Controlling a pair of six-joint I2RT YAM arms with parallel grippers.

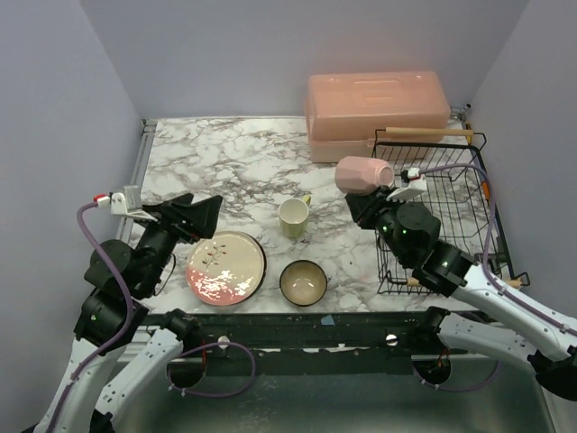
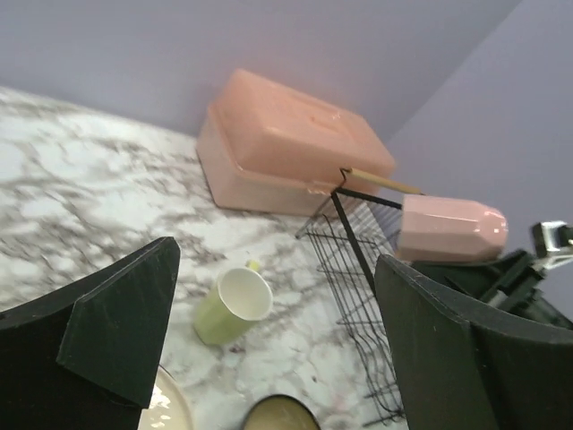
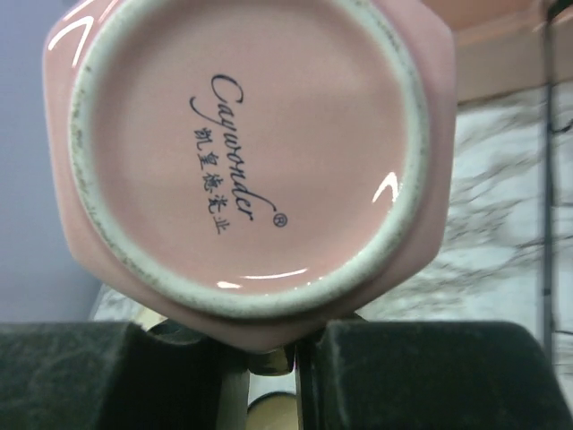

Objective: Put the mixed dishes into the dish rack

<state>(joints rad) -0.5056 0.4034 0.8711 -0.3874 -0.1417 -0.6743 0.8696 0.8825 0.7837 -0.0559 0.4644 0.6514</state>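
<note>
Top external: marble-patterned table point(image 1: 225, 162) with two arms at its near edge; dish rack point(image 1: 433, 144) on the right side, salmon-pink lidded box point(image 1: 374, 108) behind it against the back wall.
Left claw point(image 1: 196, 212): fingers spread wide, nothing between them; it hangs above the table's left side, just beyond the floral plate point(image 1: 225, 267).
Right claw point(image 1: 385, 193): fingers pressed close together, pinching the pink cup point(image 1: 363, 175) at its lower edge.
Pink cup: held on its side in the air at the rack's left rim, towards the far end. In the right wrist view its round base point(image 3: 246, 152) faces the camera and carries a printed maker's mark.
Pale yellow-green mug point(image 1: 293, 217): upright on the table near the centre, mouth up, apart from the other dishes.
Bowl point(image 1: 303, 282): on the table nearer than the mug, cream inside showing, just right of the floral plate.
Floral plate: flat on the table, front left. A dark edge shows along its right side; whether that is a second plate beneath cannot be told.
Left wrist view: mug point(image 2: 235, 305), rack wires point(image 2: 354, 260) and box appear between the spread fingers point(image 2: 116, 331), the held cup above the right-hand finger.
</note>
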